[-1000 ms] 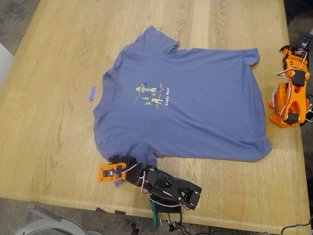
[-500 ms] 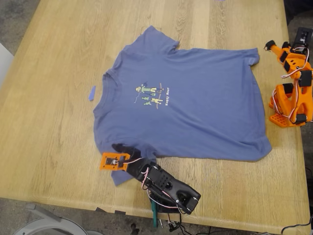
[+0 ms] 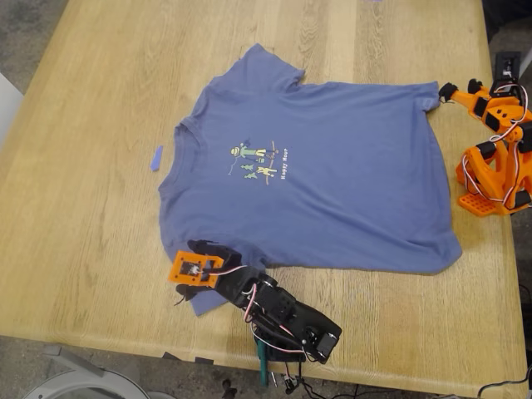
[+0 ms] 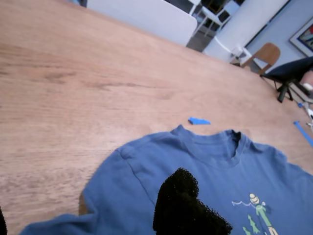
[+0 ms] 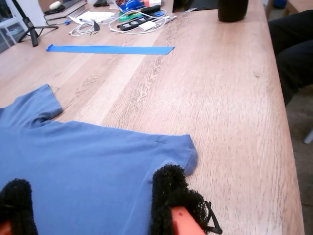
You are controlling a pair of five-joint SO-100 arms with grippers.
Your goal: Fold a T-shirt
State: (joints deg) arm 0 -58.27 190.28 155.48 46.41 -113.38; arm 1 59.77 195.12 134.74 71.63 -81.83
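slate-blue cotton fills the lower part of both wrist views: the t-shirt lies spread flat, chest up, on the wooden table, with its collar toward the exterior view's left and its hem toward that view's right.

at the near edge of the table in the exterior view, my first gripper sits over the sleeve nearest the camera, its orange and black head right on the cloth. in the first wrist view only one black padded finger shows, over the blue fabric by the shoulder seam, so i cannot tell whether its jaws are apart or together, nor whether they grip the cloth. beyond the collar in that view lies a small blue tape strip, apart from the shirt on bare wood; the exterior view shows it just beside the collar.

at the exterior view's right, farther back, my second gripper reaches the far hem corner. its wrist view shows two black pads spread wide, one at each side of the shirt's corner, with the fabric edge between them and nothing pinched.

farther off, a long blue tape line crosses the table, and past it lies a tangle of cables.
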